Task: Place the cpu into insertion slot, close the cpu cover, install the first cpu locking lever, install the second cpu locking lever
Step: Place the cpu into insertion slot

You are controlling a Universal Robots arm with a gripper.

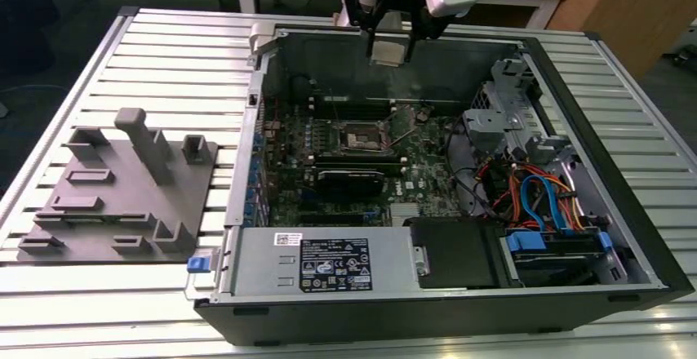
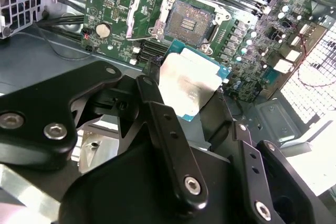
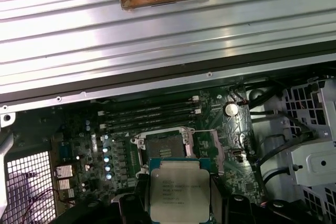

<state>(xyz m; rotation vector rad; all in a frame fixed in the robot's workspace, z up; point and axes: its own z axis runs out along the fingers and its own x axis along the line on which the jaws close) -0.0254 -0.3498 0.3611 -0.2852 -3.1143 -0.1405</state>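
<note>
In the exterior view, the cpu (image 1: 389, 52) is gripped by the part-open claw (image 1: 390, 42), well above the insertion slot (image 1: 360, 137). In the second wrist view, the slot (image 2: 190, 22) is seen uncovered. In the first wrist view, the cpu (image 3: 178, 190) is seen near the slot (image 3: 167, 142), which could be damaged by a skewed descent.

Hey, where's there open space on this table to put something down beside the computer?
Bare slats of the table lie beyond the grey fixture plate and in front of it. Inside the computer case it is crowded: circuit board, cables, and the tool holding the cpu above.
</note>
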